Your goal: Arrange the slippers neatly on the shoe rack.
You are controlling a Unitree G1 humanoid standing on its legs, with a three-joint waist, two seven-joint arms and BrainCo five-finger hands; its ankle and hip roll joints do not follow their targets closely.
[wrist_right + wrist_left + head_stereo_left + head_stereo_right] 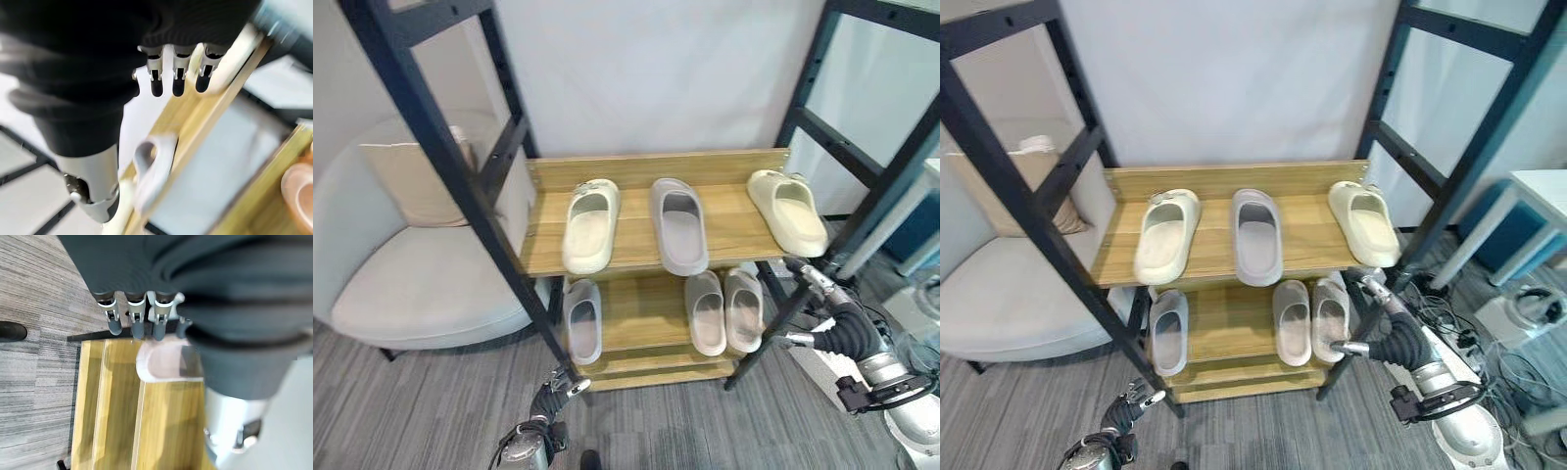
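So the wooden shoe rack has more than two shelves and all the slippers are already on it. Top shelf: a cream slipper on the left, a grey slipper in the middle with its near end poking a bit over the front edge, and another cream slipper at the far right, angled and hanging off the right end of the shelf. Next shelf down: a single grey slipper on the left, then a pair of pale grey slippers side by side on the right, touching each other.

The right hand is up by the right end of the rack, just below that angled cream slipper, fingers straight and spread, holding nothing. The left hand is low near the front left foot of the rack, fingers relaxed and empty too.

There's a black metal frame around the rack and a white armchair with a beige cushion off to the left, grey carpet floor underneath.
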